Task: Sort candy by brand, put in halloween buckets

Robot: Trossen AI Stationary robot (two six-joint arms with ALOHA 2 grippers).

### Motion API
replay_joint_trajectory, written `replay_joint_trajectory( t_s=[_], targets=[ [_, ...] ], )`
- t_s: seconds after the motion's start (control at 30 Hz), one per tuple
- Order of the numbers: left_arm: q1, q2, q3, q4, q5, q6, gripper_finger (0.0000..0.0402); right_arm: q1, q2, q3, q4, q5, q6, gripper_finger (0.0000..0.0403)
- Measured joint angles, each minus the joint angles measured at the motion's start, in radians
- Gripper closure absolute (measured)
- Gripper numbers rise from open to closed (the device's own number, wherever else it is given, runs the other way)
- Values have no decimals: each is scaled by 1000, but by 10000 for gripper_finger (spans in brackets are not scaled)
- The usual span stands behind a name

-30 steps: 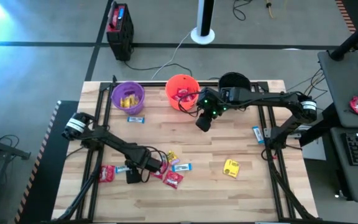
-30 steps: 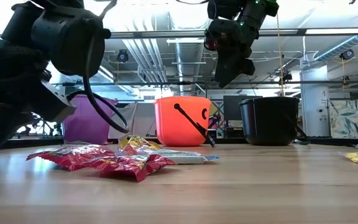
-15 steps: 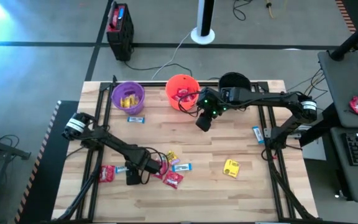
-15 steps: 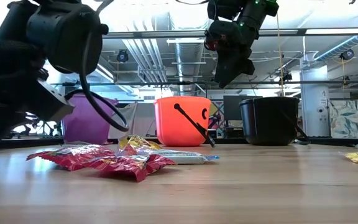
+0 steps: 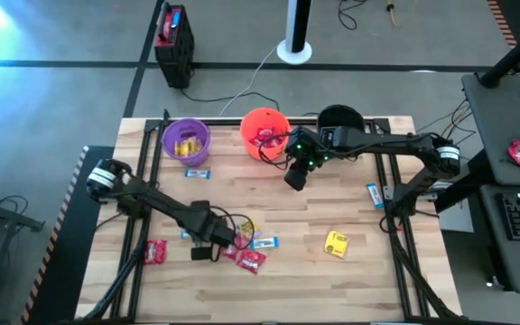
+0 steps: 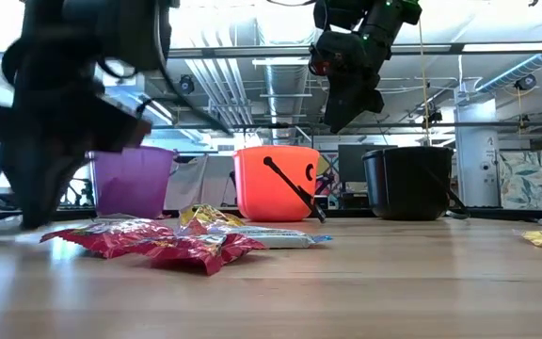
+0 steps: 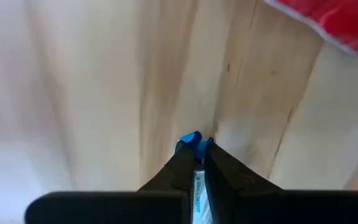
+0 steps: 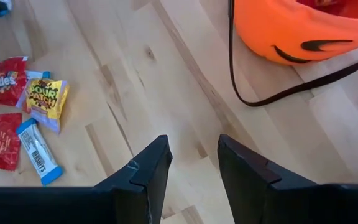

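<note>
While the wooden table (image 5: pixel 332 289) carries the buckets and most of the candy, the two dark arms reach over it from either side. Three buckets stand in a row along its far edge: the purple bucket (image 5: pixel 185 141) with yellow packets inside, the orange bucket (image 5: pixel 264 133) with red packets inside and its thin black handle lying on the wood, and the black bucket (image 5: pixel 340 118). Raised above the table just beside the orange bucket, the right gripper (image 8: pixel 192 155) hangs with its fingers spread apart and nothing between them. Low over the near-left part of the table, the left gripper (image 7: pixel 196 149) is clenched on a blue-and-white candy packet (image 7: pixel 197 186), whose blue end shows just past the fingertips. Next to it lies a loose cluster of candy: red packets (image 5: pixel 250 261), a yellow packet (image 8: pixel 46 101) and a blue-and-white bar (image 5: pixel 264 242). Apart from these lie one red packet (image 5: pixel 155 251) further left, a blue-and-white packet (image 5: pixel 197 173) near the purple bucket, a yellow packet (image 5: pixel 336 244) toward the right, and a blue-and-white packet (image 5: pixel 374 194) at the right edge.
</note>
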Motion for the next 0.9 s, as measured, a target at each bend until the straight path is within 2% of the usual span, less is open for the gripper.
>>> replay_joint_trajectory(
  t_s=[0.1,0.27,0.43,0.5,0.67,0.8,0.9],
  targets=[
    [9,-50,0,0,-59,10,397,0,0,0,7,17,0,271],
    [19,-170,-1,2,-240,55,397,0,0,0,23,19,1,274],
    [33,-342,-1,71,-371,96,401,0,0,0,57,18,0,278],
    [38,-417,-1,122,-393,121,401,0,0,0,94,10,-7,277],
    [71,-597,-1,261,-397,141,400,19,0,0,272,-89,-95,269],
    [92,-700,-1,410,-396,145,400,62,0,0,465,-98,-187,255],
    [100,-746,-3,490,-398,160,400,97,5,0,612,-99,-158,236]
  ],
)
